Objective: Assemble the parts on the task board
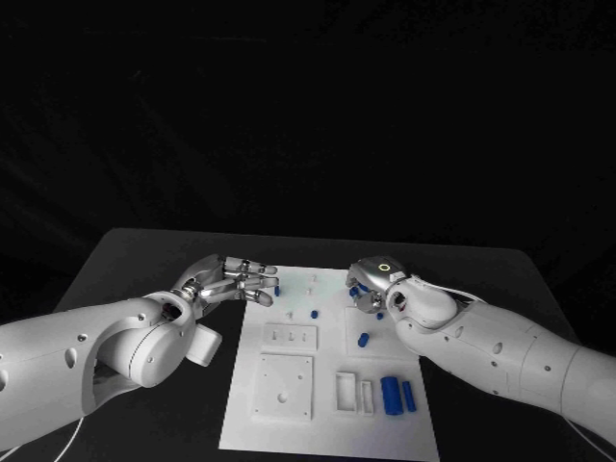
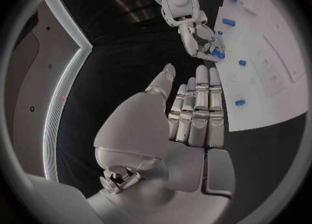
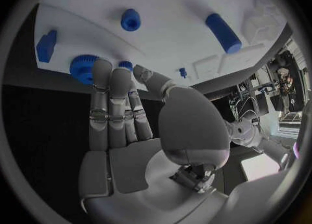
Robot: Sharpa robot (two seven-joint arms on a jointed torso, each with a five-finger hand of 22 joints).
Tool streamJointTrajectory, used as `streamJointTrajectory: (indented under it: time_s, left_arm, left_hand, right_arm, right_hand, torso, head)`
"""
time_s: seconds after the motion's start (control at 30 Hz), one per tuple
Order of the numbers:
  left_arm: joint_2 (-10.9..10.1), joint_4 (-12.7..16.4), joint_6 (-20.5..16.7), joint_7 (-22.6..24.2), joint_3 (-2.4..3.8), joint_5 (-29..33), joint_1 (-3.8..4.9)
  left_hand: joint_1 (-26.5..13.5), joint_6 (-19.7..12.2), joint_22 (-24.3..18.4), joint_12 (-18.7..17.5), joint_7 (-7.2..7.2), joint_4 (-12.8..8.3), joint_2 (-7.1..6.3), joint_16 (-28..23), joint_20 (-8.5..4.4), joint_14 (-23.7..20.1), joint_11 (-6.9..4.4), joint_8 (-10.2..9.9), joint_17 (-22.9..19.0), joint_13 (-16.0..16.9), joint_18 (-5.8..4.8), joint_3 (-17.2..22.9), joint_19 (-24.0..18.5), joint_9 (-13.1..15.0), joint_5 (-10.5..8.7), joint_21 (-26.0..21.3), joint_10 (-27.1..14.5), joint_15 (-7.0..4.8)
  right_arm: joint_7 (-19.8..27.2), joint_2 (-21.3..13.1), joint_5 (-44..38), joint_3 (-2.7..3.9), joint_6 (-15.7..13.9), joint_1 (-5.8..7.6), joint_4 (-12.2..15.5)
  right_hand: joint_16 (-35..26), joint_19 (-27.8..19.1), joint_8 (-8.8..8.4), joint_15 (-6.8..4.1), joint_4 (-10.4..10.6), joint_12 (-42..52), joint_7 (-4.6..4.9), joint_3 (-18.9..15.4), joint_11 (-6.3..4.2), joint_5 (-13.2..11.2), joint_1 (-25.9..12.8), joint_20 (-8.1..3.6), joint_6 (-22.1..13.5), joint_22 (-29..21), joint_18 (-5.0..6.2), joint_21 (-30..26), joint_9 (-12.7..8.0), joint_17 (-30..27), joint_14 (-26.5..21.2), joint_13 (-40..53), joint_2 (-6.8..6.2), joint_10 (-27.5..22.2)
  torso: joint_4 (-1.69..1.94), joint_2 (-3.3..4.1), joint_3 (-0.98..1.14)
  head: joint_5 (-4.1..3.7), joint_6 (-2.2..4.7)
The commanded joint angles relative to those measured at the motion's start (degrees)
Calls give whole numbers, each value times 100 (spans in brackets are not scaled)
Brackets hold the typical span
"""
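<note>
Head view frames the left hand [image 1: 232, 281] at the task board's [image 1: 322, 423] far left corner, fingers extended and held together with nothing gripped, beside a blue part [image 1: 275, 288] at that edge. Near the board's far right corner the right hand [image 1: 371, 279] is seen with fingertips resting on a blue gear-like part [image 3: 83, 68], though whether it is pinched cannot be told. Assembly is judged barely begun: blue cylinders [image 1: 397, 394] lie loose near the board's right edge, and nothing is seen blocking the recessed plates [image 1: 285, 385].

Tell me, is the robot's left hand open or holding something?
Open. The left hand holds nothing; its fingers lie straight, beside the white board.
</note>
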Motion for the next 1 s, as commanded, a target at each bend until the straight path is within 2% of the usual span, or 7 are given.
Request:
streamJointTrajectory:
  time_s: [0.03,0.5,0.67,1.0]
  left_arm:
    - [10,5,89,1,5,-24,22]
    - [28,-56,57,-51,4,-25,21]
    - [35,-68,65,-59,4,-25,21]
    - [42,-80,74,-70,3,-25,21]
  left_hand:
    - [-52,11,6,23,29,-15,24,31,6,-36,3,24,-4,7,-45,-29,-31,8,33,40,-27,0]
    - [-54,15,9,23,28,-21,36,33,5,-38,2,24,-5,7,-44,-22,-35,8,39,52,-26,-1]
    - [-54,15,9,23,28,-21,36,33,5,-38,2,24,-5,7,-44,-22,-35,8,39,52,-26,-1]
    - [-54,15,9,23,28,-21,36,33,5,-38,2,24,-5,7,-44,-22,-35,8,39,52,-26,-1]
  right_arm:
    - [40,9,-35,2,-11,-4,-2]
    - [37,7,-32,2,11,-4,-8]
    - [48,10,-32,2,5,-4,-19]
    - [60,14,-33,2,7,-4,-36]
  right_hand:
    - [24,13,23,-10,16,24,7,17,-3,9,-23,-20,45,7,55,-25,8,-7,-27,3,-21,36]
    - [25,38,23,-10,18,23,6,4,-3,37,-11,-19,53,87,56,-101,8,-8,-29,2,-18,39]
    - [42,49,25,-30,40,23,-22,57,-39,9,-30,-35,150,149,43,-128,11,2,-25,3,29,170]
    - [80,17,28,-63,12,25,-60,156,-103,-121,13,-70,293,414,15,-55,14,20,-28,8,111,419]
  torso:
    - [-14,20,-3]
    - [-18,31,-7]
    - [-9,35,-13]
    - [-19,50,-17]
  head:
    - [-3,4]
    - [-14,-1]
    - [-14,1]
    - [-6,0]
